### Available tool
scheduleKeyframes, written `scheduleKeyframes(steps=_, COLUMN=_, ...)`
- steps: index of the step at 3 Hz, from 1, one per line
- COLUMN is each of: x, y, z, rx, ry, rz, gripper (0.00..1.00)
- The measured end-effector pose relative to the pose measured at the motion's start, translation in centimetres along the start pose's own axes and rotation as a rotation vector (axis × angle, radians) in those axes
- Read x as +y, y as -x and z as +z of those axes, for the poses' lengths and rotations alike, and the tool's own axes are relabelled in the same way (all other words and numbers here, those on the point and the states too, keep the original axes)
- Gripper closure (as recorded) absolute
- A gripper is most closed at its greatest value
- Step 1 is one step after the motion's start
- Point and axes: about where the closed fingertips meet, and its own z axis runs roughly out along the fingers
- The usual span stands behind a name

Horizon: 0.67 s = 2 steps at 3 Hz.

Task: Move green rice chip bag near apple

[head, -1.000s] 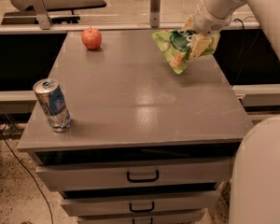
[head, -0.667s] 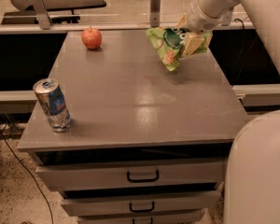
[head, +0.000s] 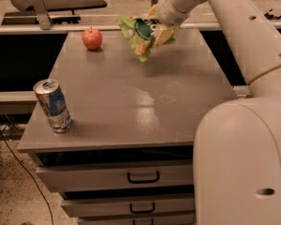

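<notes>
The green rice chip bag [head: 139, 35] hangs crumpled in the air above the far middle of the grey cabinet top [head: 140, 97]. My gripper [head: 160, 28] is shut on the bag's right end and holds it clear of the surface. The red-orange apple [head: 92, 38] sits on the far left of the top, a short way left of the hanging bag. My pale arm [head: 234, 27] reaches in from the right.
A blue-and-silver drink can [head: 52, 105] stands near the front left edge of the top. Drawers with dark handles [head: 143, 177] are below the front edge. A rounded part of my arm fills the lower right. A rail [head: 61, 28] runs behind the cabinet.
My gripper has carried the bag leftward along the far side of the top, closer to the apple. The apple and the can have not moved.
</notes>
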Motion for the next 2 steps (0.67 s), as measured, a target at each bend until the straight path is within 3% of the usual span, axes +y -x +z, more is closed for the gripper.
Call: scheduleKeyframes(steps=2, x=-3.2, y=4.8, z=3.5, rx=-0.085, ry=-0.039, rz=-0.103, gripper=1.0)
